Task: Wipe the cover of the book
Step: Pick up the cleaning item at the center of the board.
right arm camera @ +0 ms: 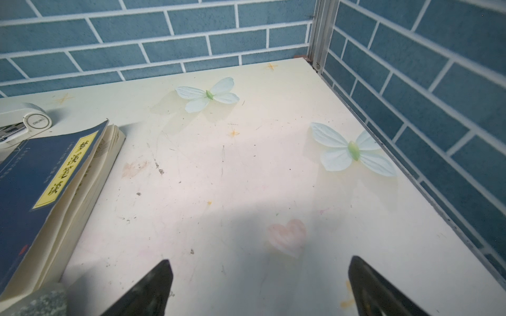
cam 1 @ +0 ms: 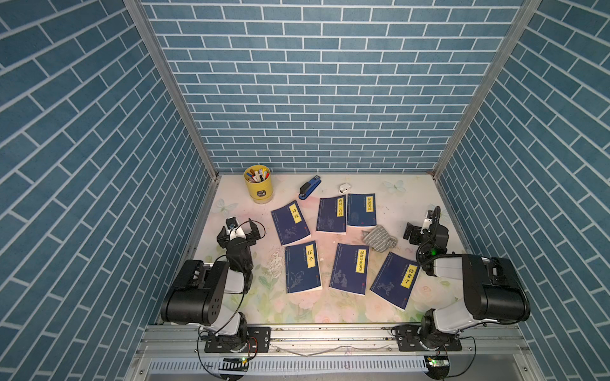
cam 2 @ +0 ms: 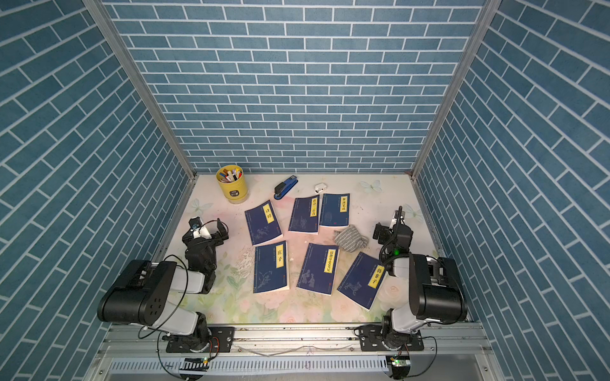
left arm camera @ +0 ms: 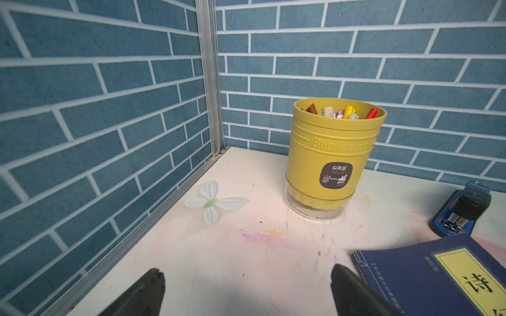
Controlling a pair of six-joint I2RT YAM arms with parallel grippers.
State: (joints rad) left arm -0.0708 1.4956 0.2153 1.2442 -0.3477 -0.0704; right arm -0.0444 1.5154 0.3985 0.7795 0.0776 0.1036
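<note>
**Both claws spread wide and empty, 6 books flat on the bench**

Closest to my arm bases, 3 dark blue books lie flat in a row on the flowered bench [cam 1: 297, 311]. They are the near-left book [cam 1: 303, 267], the near-middle book [cam 1: 350, 273] and the near-right book [cam 1: 394, 280]. The near-right book is turned at an angle and lies nearest my right arm. None of the 3 touches another.

Just past the near-middle book sits the grey cloth [cam 1: 379, 238], crumpled. It meets the near corner of the far-right book [cam 1: 361, 210].

My left claw [left arm camera: 246, 269] is level with the far row, out to the left of the books. Its jaws stand wide apart with only bare bench between them, and it holds nothing. The corner of the far-left book [cam 1: 290, 222] lies just beside 1 finger.

My right claw [right arm camera: 260, 261] hangs to the right of the cloth, also wide open and empty, over bare bench. The far-right book is off to 1 side in the right wrist view.

The far-middle book [cam 1: 331, 215] lies just beside the far-right book, both covers up.

Beyond the books, near the back wall, stand a yellow pen pot [cam 1: 258, 184], a blue stapler [cam 1: 309, 187] and a small white stapler [cam 1: 345, 188].
</note>
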